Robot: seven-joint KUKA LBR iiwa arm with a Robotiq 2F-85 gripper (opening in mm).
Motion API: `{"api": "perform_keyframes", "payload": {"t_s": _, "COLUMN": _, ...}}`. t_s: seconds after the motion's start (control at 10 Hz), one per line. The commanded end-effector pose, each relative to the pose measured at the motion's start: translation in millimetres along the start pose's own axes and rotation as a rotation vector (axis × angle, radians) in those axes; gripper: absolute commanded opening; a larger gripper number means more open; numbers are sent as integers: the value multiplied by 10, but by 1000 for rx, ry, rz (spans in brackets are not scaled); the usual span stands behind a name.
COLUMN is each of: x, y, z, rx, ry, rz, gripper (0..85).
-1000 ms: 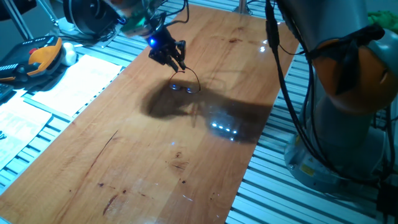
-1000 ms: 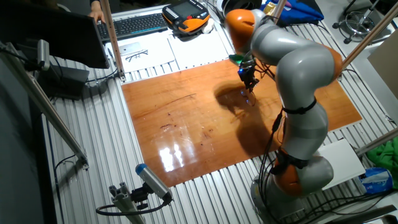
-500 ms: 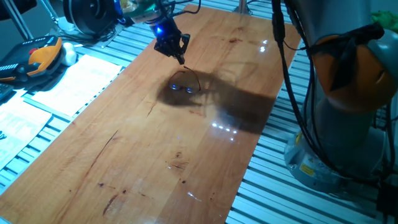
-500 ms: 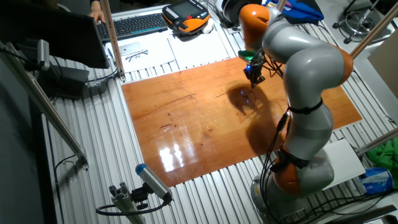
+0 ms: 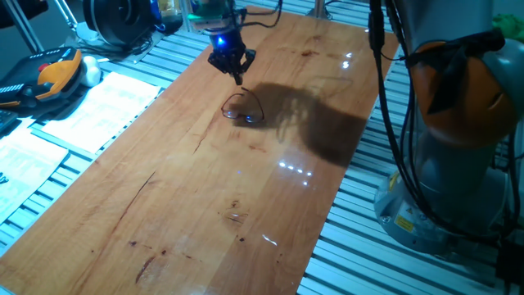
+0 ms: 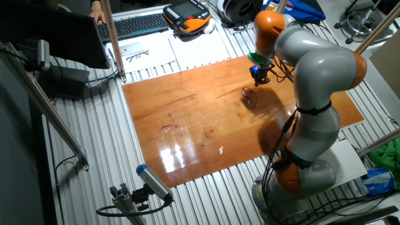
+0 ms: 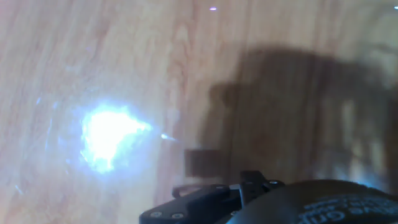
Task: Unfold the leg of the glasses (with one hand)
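Observation:
The glasses [image 5: 243, 110] lie on the wooden table [image 5: 205, 197], a small thin wire frame with two slim legs curving out from it. They also show in the other fixed view [image 6: 250, 97]. The hand [image 5: 237, 76] is a small black gripper with a blue light. It hangs above the table, just beyond the glasses and apart from them. Its fingers come together to a point and hold nothing. In the other fixed view the hand [image 6: 260, 79] is up and to the right of the glasses. The hand view shows only blurred wood, a bright glare [image 7: 109, 138] and the hand's black body [image 7: 249, 200]; the glasses are out of view there.
The orange and grey arm [image 6: 312, 81] bends over the table's right side, its base [image 5: 458, 164] next to the edge. Papers [image 5: 90, 106] and an orange-black pendant [image 5: 49, 75] lie left of the table. A keyboard [image 6: 137, 25] sits beyond it.
The hand has drawn back toward the far edge of the table. The glasses stay on the wood, and the arm's shadow has slid partly off them.

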State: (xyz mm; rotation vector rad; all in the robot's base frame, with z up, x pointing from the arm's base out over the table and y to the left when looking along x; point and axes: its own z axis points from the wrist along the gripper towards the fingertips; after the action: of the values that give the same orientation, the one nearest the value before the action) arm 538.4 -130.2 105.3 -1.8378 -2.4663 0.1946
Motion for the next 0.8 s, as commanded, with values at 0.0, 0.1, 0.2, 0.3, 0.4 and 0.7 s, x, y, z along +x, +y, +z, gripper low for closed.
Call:
{"api": "perform_keyframes", "payload": {"t_s": 0.0, "x": -8, "y": 26, "z": 30, "rx": -4, "ry": 5, "rz": 1, "gripper": 0}}
{"api": "perform_keyframes", "payload": {"t_s": 0.1, "x": 15, "y": 56, "z": 61, "rx": -9, "ry": 11, "rz": 7, "gripper": 0}}
{"api": "perform_keyframes", "payload": {"t_s": 0.2, "x": 58, "y": 84, "z": 84, "rx": -12, "ry": 10, "rz": 13, "gripper": 0}}
{"api": "perform_keyframes", "payload": {"t_s": 0.3, "x": 98, "y": 121, "z": 107, "rx": -12, "ry": 9, "rz": 22, "gripper": 0}}
{"api": "perform_keyframes", "payload": {"t_s": 0.4, "x": 130, "y": 154, "z": 138, "rx": -11, "ry": 8, "rz": 32, "gripper": 0}}
{"api": "perform_keyframes", "payload": {"t_s": 0.7, "x": 170, "y": 185, "z": 173, "rx": -19, "ry": 2, "rz": 38, "gripper": 0}}
